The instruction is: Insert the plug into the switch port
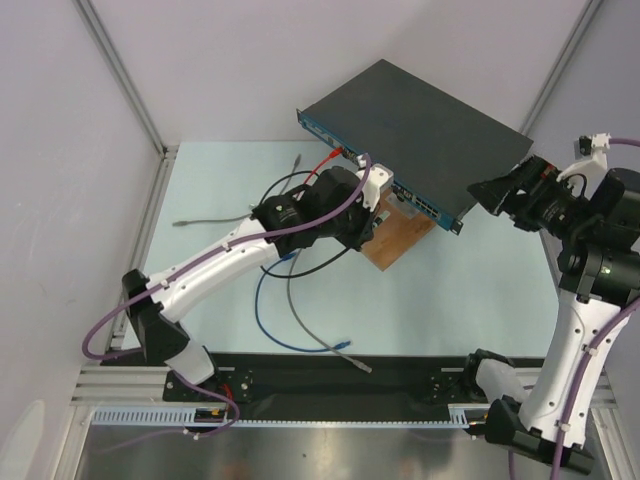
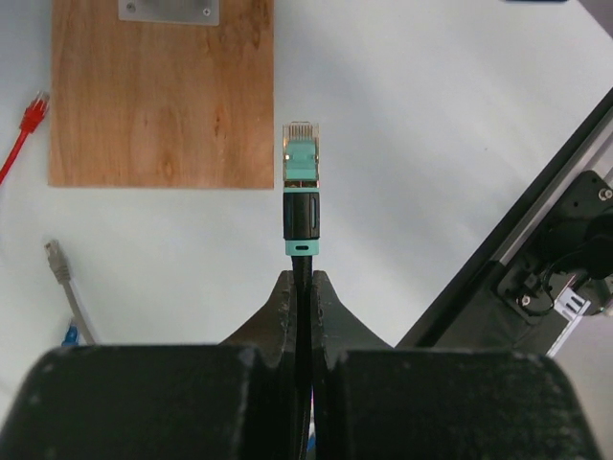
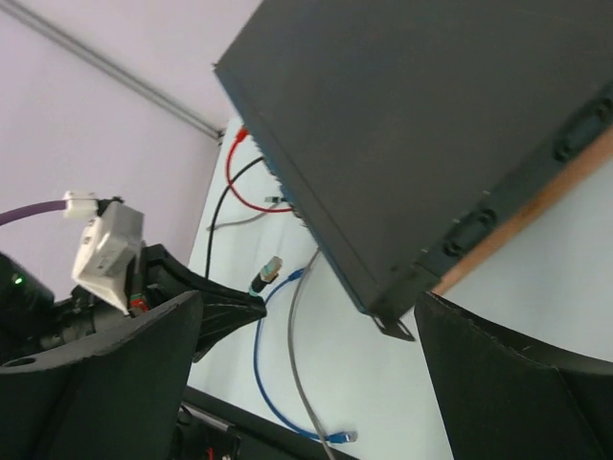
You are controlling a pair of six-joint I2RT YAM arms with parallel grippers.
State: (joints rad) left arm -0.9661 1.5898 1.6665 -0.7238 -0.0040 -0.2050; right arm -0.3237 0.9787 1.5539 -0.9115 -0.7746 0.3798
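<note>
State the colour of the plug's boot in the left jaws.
Teal; the plug shows best in the left wrist view.

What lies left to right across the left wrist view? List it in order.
red plug → wooden board → teal-booted plug, its cable pinched in the left claw → black frame hardware at the right edge.
</note>
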